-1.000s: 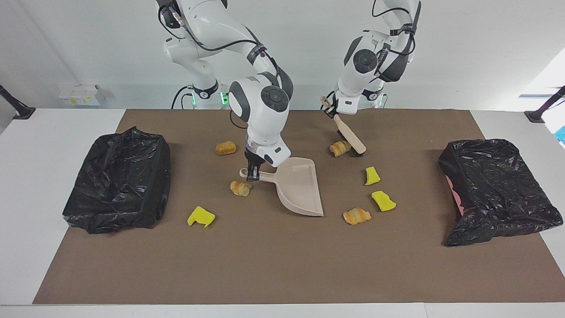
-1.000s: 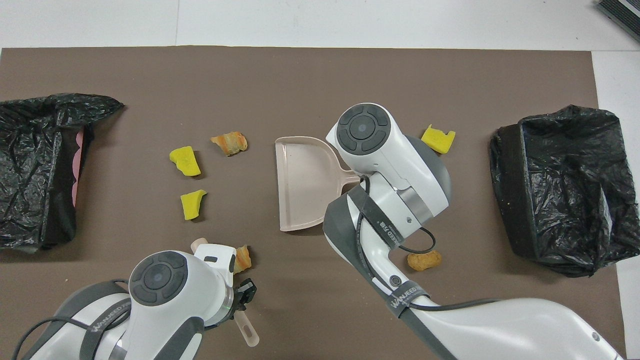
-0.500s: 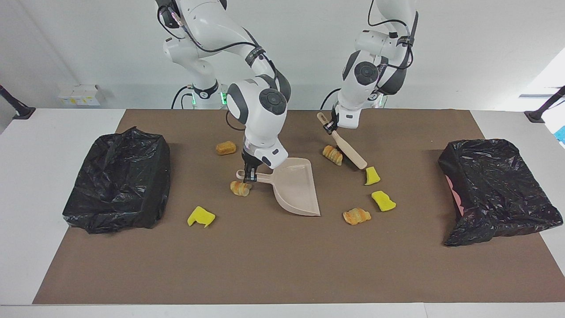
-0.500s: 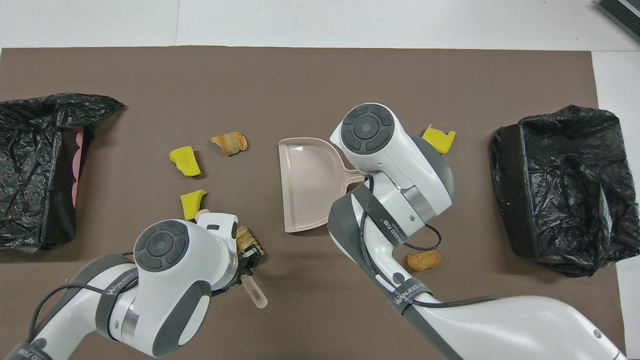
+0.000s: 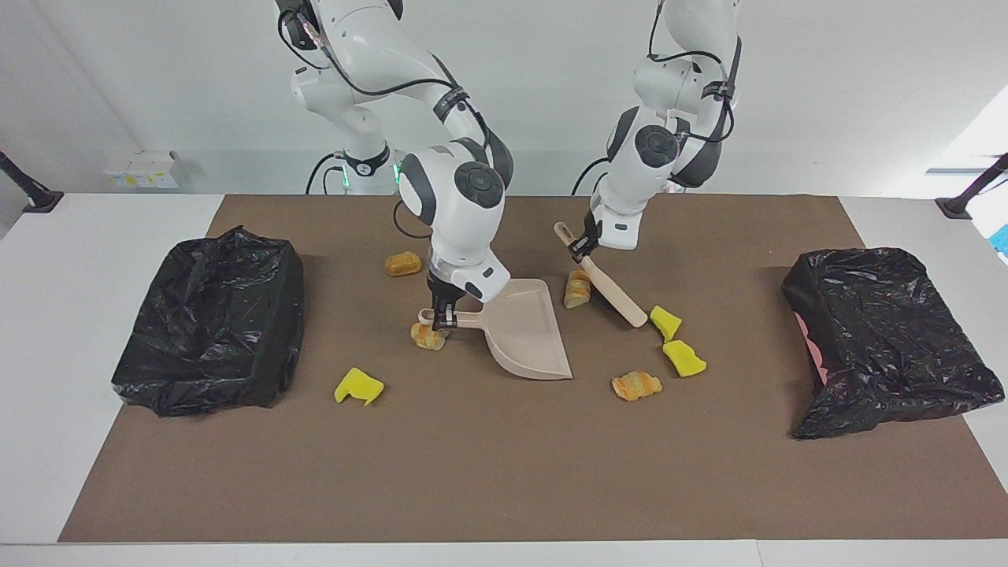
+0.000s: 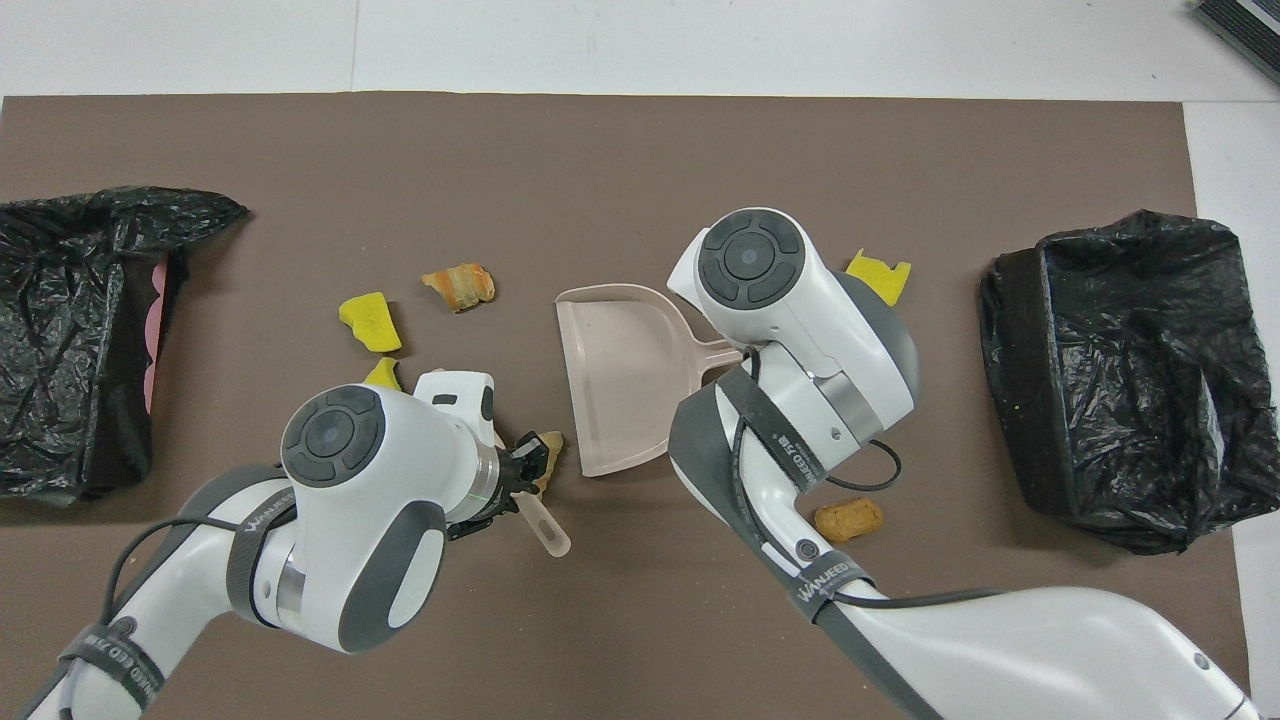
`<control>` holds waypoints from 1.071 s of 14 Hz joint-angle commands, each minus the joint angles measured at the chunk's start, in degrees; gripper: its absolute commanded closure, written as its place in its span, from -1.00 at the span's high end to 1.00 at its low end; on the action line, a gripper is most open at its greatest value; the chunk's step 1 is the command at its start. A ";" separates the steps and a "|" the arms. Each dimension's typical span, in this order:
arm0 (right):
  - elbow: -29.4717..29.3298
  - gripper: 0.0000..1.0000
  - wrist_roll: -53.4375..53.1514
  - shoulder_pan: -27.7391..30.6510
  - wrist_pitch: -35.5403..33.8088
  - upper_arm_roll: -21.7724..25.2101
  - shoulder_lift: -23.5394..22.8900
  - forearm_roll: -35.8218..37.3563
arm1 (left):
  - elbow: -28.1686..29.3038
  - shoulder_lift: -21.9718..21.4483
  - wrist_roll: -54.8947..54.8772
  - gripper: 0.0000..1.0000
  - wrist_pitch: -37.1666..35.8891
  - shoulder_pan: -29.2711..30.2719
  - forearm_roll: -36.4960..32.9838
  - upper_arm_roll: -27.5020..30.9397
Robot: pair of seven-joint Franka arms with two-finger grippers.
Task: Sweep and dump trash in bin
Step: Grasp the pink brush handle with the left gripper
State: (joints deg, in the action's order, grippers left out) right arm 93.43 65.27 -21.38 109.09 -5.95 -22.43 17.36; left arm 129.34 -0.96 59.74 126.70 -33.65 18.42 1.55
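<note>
Trash, small yellow spongy wedges (image 5: 677, 357) and striped orange rolls (image 5: 636, 385), lies scattered mid-mat; none is in the beige plastic dustpan (image 5: 524, 331) yet. The left gripper (image 5: 583, 249) clenches the wooden brush (image 5: 610, 290), pushing one roll (image 5: 577, 289) panward. The right gripper (image 5: 442, 313) clamps the pan's handle. Next: sweep onto the lip, pan steady.

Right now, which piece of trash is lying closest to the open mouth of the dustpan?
The striped roll beside the brush, just off the dustpan mouth; the other pieces lie clearly farther away.
</note>
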 commanded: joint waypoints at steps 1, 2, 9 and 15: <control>2.46 -1.00 3.28 0.63 0.77 -0.38 1.95 1.18 | -5.30 3.32 -0.94 -1.00 -0.21 0.70 2.14 -0.50; 2.46 -1.00 3.37 0.63 0.86 -0.38 1.86 1.18 | -7.33 4.12 -0.85 -1.00 -2.92 0.87 2.14 -0.23; 2.38 -1.00 3.29 0.63 1.12 -0.38 1.86 1.10 | -8.75 1.05 -3.83 -1.00 -15.51 3.51 -3.55 2.04; 2.38 -1.00 2.67 0.63 0.95 -0.38 1.86 1.10 | -14.37 1.13 -17.26 -1.00 -20.78 3.68 -11.13 8.46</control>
State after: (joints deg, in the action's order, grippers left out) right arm 93.70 66.67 -21.35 109.15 -5.95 -22.23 17.40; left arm 117.96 0.43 46.87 109.29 -30.39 8.50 8.40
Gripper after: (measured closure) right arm 0.674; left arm 0.744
